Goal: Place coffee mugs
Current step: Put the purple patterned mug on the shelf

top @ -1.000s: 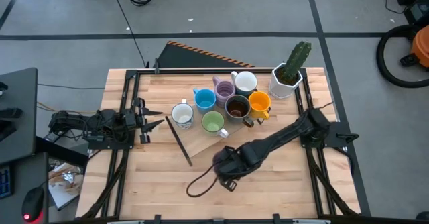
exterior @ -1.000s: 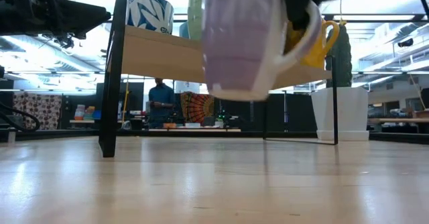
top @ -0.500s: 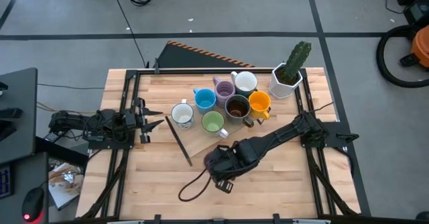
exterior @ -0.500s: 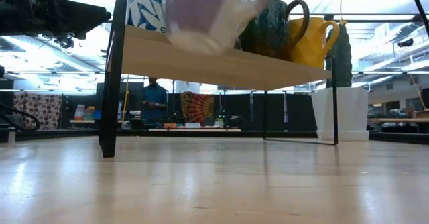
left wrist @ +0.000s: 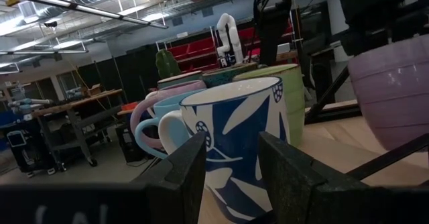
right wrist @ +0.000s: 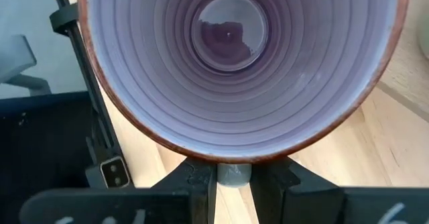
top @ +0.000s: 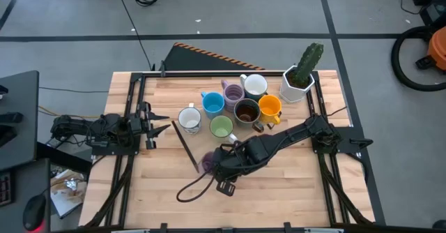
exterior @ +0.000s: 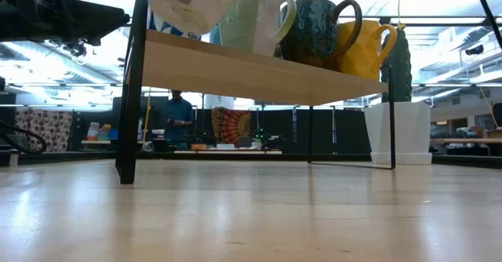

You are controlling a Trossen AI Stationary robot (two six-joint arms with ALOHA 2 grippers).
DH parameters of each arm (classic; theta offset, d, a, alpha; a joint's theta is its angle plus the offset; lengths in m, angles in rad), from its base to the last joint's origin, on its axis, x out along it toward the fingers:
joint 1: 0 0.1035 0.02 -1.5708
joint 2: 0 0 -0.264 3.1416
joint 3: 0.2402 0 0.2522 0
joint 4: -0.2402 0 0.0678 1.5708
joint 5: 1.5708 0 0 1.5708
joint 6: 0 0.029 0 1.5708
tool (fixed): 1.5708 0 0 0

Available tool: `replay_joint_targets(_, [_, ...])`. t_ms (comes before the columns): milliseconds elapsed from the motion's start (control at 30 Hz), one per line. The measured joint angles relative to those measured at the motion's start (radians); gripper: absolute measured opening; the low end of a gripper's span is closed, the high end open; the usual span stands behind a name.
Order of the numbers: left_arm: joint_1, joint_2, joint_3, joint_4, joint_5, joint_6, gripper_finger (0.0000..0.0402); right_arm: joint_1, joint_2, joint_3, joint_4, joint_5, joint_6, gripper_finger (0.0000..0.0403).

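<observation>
Several coffee mugs stand on a raised wooden shelf point(exterior: 259, 74): white-and-blue point(top: 189, 118), blue point(top: 213, 103), lavender point(top: 233, 93), white point(top: 254, 86), brown point(top: 247, 111), orange point(top: 270, 107) and green point(top: 221, 127). My right gripper point(top: 217, 166) is shut on another lavender mug point(top: 208, 163), held in the air near the shelf's near corner. That mug's ribbed inside fills the right wrist view point(right wrist: 231, 63). My left gripper point(top: 157, 121) waits open at the table's left edge, level with the white-and-blue mug point(left wrist: 234, 130). My right gripper pinches the lavender mug's handle point(right wrist: 234, 175) between its two fingers, just below the rim. The fingers slant down from the table's right side. The mug hangs lifted clear of table and shelf, tilted, with its base point(exterior: 188, 15) turned toward the near left.
A white faceted pot with a cactus point(top: 298, 79) stands at the back right, beside the shelf. A dark cable loop point(top: 191, 190) hangs from my right arm's wrist. Black frame posts point(exterior: 129, 97) carry the shelf. A person stands far off in the room point(exterior: 179, 117).
My right gripper has risen and gone toward the table's left edge with the lavender mug, rolling as it went. The mug has climbed from below shelf height to above it and has tipped from nearly upright to a slant.
</observation>
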Motion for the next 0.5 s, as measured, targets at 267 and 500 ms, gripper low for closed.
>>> replay_joint_targets(267, [0.0,0.0,0.0,0.0,0.0,0.0,0.0141,0.002,-0.003,0.092,-0.018,0.04,-0.047,0.007])
replay_joint_targets(500, [0.0,0.0,0.0,0.0,0.0,-0.001,0.0141,-0.013,-0.003,0.097,-0.069,0.12,-0.046,0.0069])
